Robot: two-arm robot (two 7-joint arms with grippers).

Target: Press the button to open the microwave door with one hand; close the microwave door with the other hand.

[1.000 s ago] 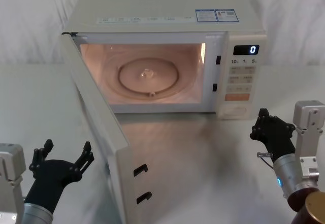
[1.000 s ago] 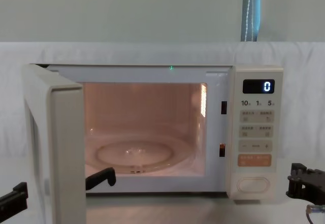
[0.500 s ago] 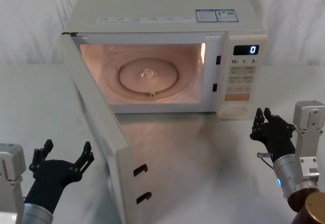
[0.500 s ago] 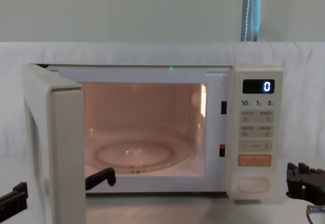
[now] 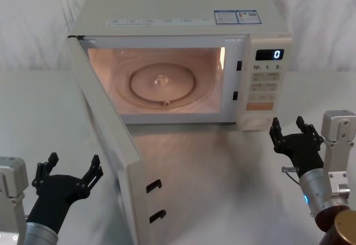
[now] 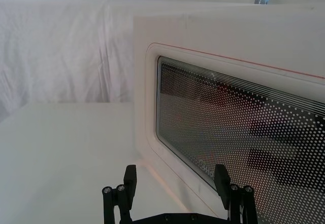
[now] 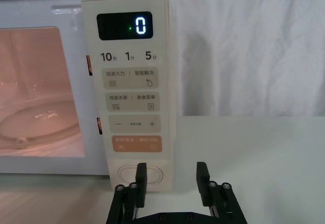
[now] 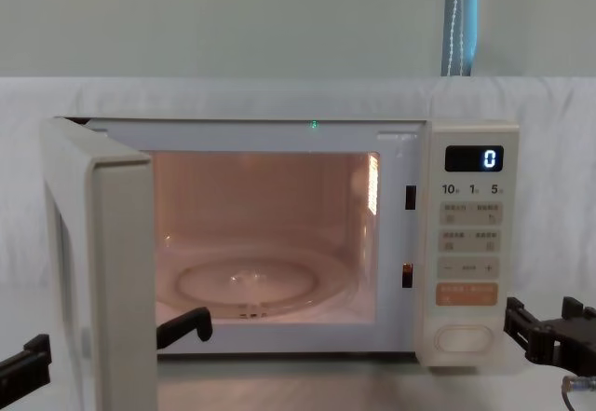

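Door (image 5: 105, 139) is standing open while right end effector (image 5: 290, 131), fingers now spreading wide, is near button (image 5: 254, 121); left end effector (image 5: 68, 170), wide, is waiting to close it.

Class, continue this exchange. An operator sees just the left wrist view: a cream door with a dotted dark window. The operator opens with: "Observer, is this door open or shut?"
Observer: Open. The microwave door is swung wide toward the robot's left.
Operator: Where is the other arm?
Observer: The right tool is open, low in front of the control panel, close to the button. I cannot tell whether it touches.
Operator: Anything in the oven?
Observer: The cavity is lit, and the glass turntable has nothing on it.
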